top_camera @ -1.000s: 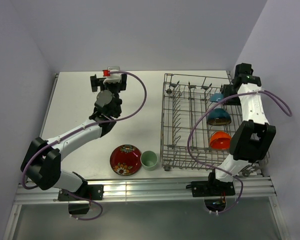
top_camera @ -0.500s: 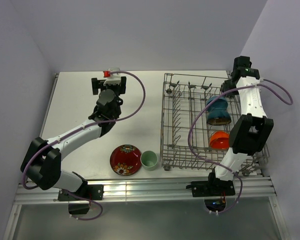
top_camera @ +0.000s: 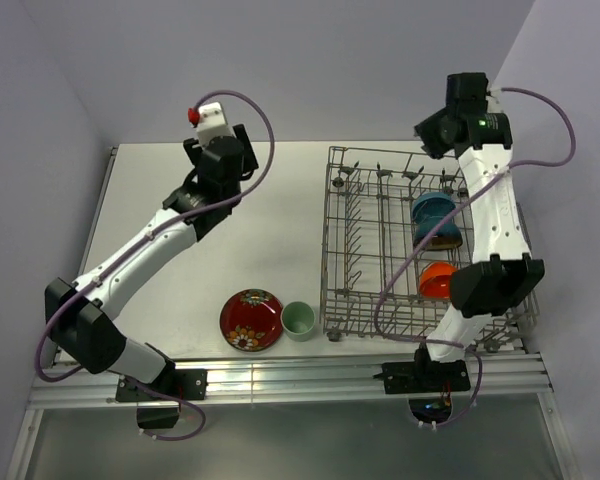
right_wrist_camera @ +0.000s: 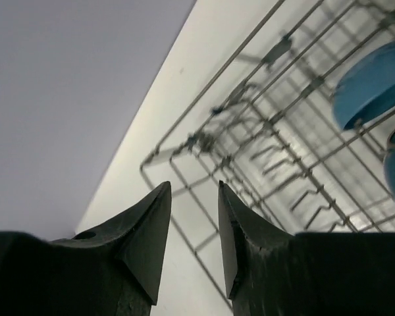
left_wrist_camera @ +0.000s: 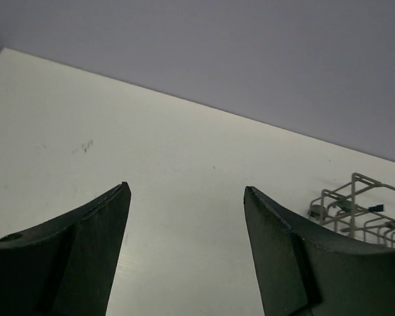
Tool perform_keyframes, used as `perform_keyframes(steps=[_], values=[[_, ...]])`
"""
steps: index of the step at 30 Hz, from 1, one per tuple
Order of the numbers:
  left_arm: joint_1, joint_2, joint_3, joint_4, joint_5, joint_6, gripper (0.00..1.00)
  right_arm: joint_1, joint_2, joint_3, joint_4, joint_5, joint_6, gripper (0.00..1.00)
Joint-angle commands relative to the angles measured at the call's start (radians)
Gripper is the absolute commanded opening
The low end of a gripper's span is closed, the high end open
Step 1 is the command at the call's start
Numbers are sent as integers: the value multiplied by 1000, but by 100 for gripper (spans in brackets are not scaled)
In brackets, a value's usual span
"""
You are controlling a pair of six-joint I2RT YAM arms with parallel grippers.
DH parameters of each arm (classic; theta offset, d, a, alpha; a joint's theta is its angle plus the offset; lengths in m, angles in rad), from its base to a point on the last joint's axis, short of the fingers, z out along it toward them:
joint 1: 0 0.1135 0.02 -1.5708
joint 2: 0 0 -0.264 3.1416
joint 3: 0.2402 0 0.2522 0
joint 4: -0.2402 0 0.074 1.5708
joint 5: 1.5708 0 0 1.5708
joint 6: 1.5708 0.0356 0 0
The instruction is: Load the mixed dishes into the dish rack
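Note:
The grey wire dish rack [top_camera: 365,250] stands on the right half of the table. In its right side stand a blue bowl [top_camera: 432,209], a dark bowl [top_camera: 446,238] right in front of it and an orange-red bowl [top_camera: 437,279]. The red patterned plate [top_camera: 251,319] and the pale green cup [top_camera: 298,320] sit on the table near the front edge, left of the rack. My left gripper [top_camera: 218,155] is raised over the far left of the table, open and empty [left_wrist_camera: 186,187]. My right gripper [top_camera: 432,132] is high above the rack's far edge, slightly open and empty [right_wrist_camera: 193,185]. The blue bowl [right_wrist_camera: 372,82] shows below it.
The rack's far left corner [left_wrist_camera: 355,204] shows in the left wrist view, its far rim and tines [right_wrist_camera: 283,151] in the right wrist view. Purple walls close the table at the back and both sides. A metal rail [top_camera: 280,375] runs along the front edge.
My right gripper has lifted up and back from the bowls in the rack, leaving the blue bowl standing there. My left gripper has tilted up. Plate and cup have not moved.

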Motion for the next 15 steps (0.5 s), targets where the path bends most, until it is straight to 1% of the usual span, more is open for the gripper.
perform_keyframes(steps=[1, 2, 3, 4, 5, 6, 7, 8, 9, 10, 11, 12, 13, 14, 15], values=[[14, 34, 148, -373, 75, -379, 75, 131, -160, -2, -36, -2, -164, 43], [21, 42, 200, -474, 105, -408, 73, 157, -197, -78, -21, -8, -180, 43], [24, 50, 223, -520, 162, -436, 72, 183, -235, -120, 11, -41, -214, 43], [34, 66, 243, -565, 190, -477, 70, 207, -313, -169, 22, -61, -230, 44], [39, 74, 294, -661, 221, -491, 69, 254, -350, -259, 35, -78, -248, 44], [50, 85, 322, -713, 279, -505, 68, 276, -427, -303, 41, -89, -253, 44], [56, 106, 345, -764, 310, -526, 67, 292, -470, -353, 48, -97, -259, 44], [62, 117, 396, -871, 339, -539, 66, 311, -505, -434, 55, -104, -263, 44], [67, 126, 415, -921, 403, -548, 66, 313, -576, -467, 59, -109, -271, 45], [67, 128, 424, -953, 447, -539, 65, 314, -605, -495, 61, -106, -277, 45], [67, 122, 409, -969, 501, -533, 65, 314, -631, -527, 62, -103, -283, 46], [65, 91, 393, -1001, 591, -530, 63, 314, -665, -532, 56, -95, -303, 47], [61, 67, 367, -1008, 630, -537, 63, 313, -671, -530, 52, -94, -315, 47], [56, 41, 293, -1007, 664, -537, 63, 313, -674, -510, 44, -97, -323, 48], [39, -25, 252, -992, 684, -536, 63, 313, -673, -504, 33, -104, -341, 48]])
